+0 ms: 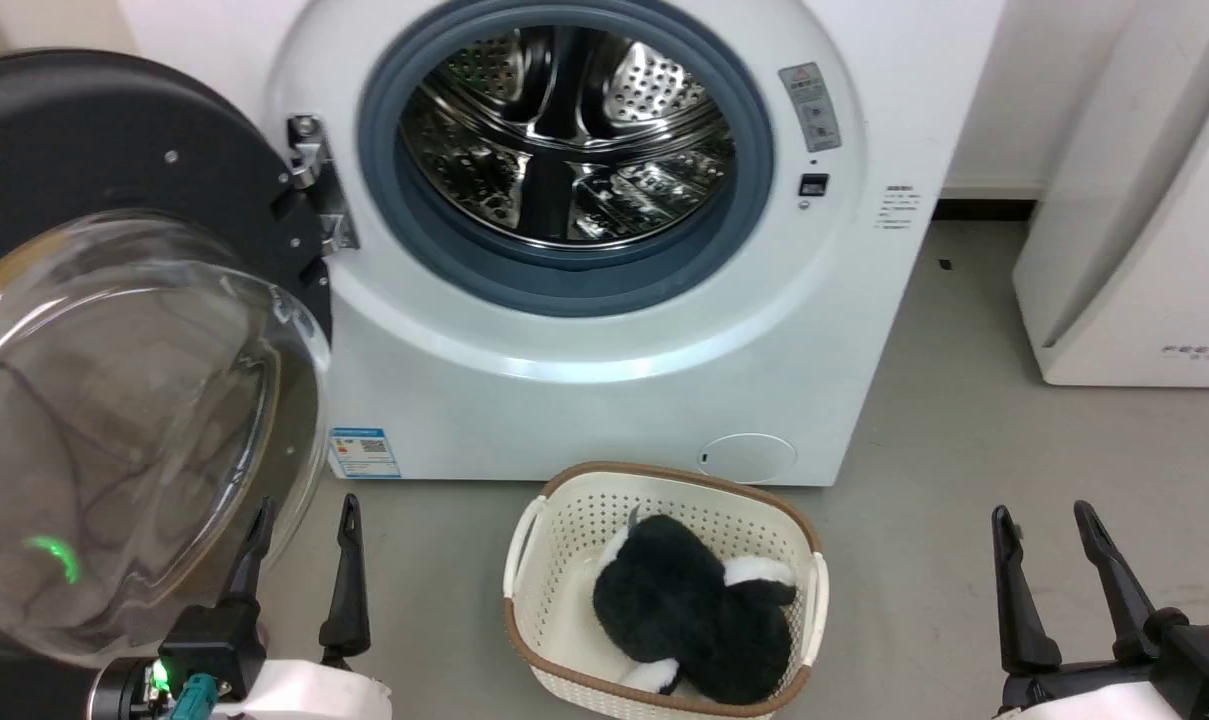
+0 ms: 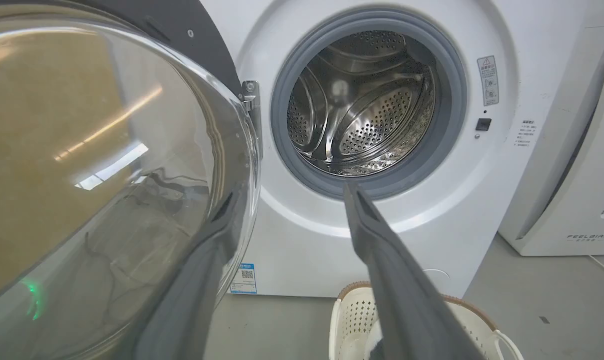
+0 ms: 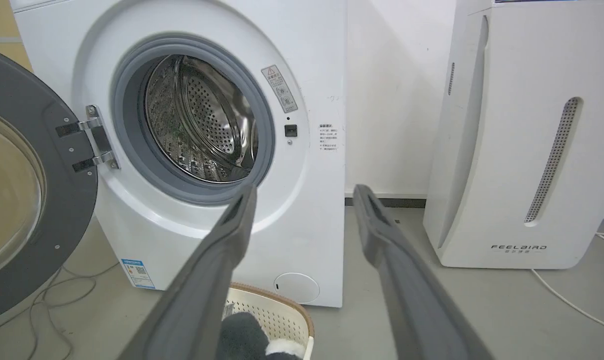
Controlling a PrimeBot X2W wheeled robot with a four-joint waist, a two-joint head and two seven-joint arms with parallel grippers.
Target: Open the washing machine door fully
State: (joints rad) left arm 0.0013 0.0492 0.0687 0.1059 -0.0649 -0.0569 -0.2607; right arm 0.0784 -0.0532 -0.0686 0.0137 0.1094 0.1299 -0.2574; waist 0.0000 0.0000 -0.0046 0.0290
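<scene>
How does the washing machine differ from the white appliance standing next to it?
The washing machine has a round opening showing a steel drum; the white appliance has a narrow perforated slot. The machine's door hangs open; the appliance's front is closed. Both are white.

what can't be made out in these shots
- washing machine door, far rim: cut off by the left edge, head view.
- whether the left gripper touches the door's glass: left wrist view, curved glass overlaps one finger.
- warning label print: too small, every view.
- plush toy: right wrist view, partly hidden by the right gripper.
</scene>
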